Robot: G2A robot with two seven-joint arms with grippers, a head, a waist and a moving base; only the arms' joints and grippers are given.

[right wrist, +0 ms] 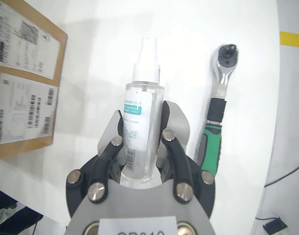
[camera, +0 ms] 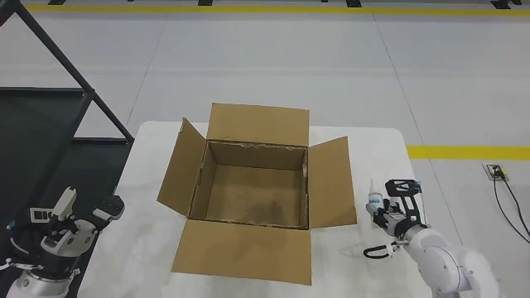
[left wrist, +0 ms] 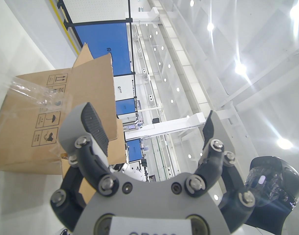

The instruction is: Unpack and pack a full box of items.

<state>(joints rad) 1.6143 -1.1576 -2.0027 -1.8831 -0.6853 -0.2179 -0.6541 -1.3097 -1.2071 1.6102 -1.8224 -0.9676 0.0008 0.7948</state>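
An open cardboard box (camera: 252, 190) stands mid-table with all flaps folded out; its inside looks bare. My right gripper (right wrist: 142, 116) is shut on a clear spray bottle (right wrist: 142, 108) with a white nozzle, low over the table to the right of the box (right wrist: 22, 91). In the top view the bottle (camera: 375, 192) sits beside that gripper (camera: 389, 215). A ratchet wrench (right wrist: 219, 94) with a green and black handle lies on the table right beside the bottle. My left gripper (left wrist: 149, 123) is open and holds nothing, off the table's left front corner (camera: 79, 215), with the box (left wrist: 54, 113) beyond it.
The white table (camera: 364, 145) has bare room around the box. A dark frame and platform (camera: 50, 132) stand to the left of the table. A cable and socket (camera: 497, 174) lie on the floor at the right.
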